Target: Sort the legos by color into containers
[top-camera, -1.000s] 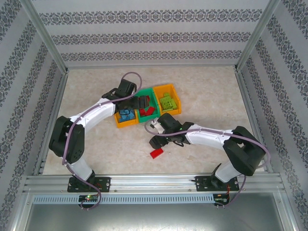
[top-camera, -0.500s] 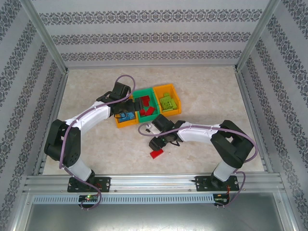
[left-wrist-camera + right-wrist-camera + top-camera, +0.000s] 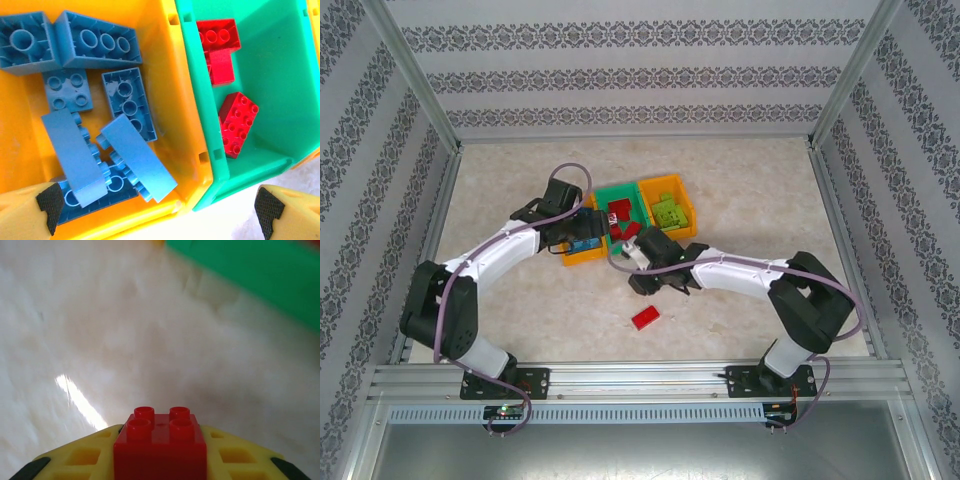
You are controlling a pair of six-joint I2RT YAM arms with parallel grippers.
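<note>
The desk point(image 3: 740, 190) carries three joined bins. The green bin point(image 3: 270, 65) stands in the middle, with one orange bin point(image 3: 175, 75) on its left and the other orange bin point(image 3: 665, 185) on its right. My left hand point(image 3: 159, 212) hangs spread wide and holding nothing, over the near edge where the green bin meets the left orange bin. My right hand point(image 3: 160, 470) is just in front of the green bin, above the desk, with its fingers closed on a red lego point(image 3: 160, 440). Blue legos point(image 3: 122, 100) fill the left orange bin. Red legos point(image 3: 239, 122) lie in the green bin, and lime legos point(image 3: 668, 212) in the right orange bin. A loose red lego point(image 3: 645, 318) lies on the desk, well in front of the green bin.
</note>
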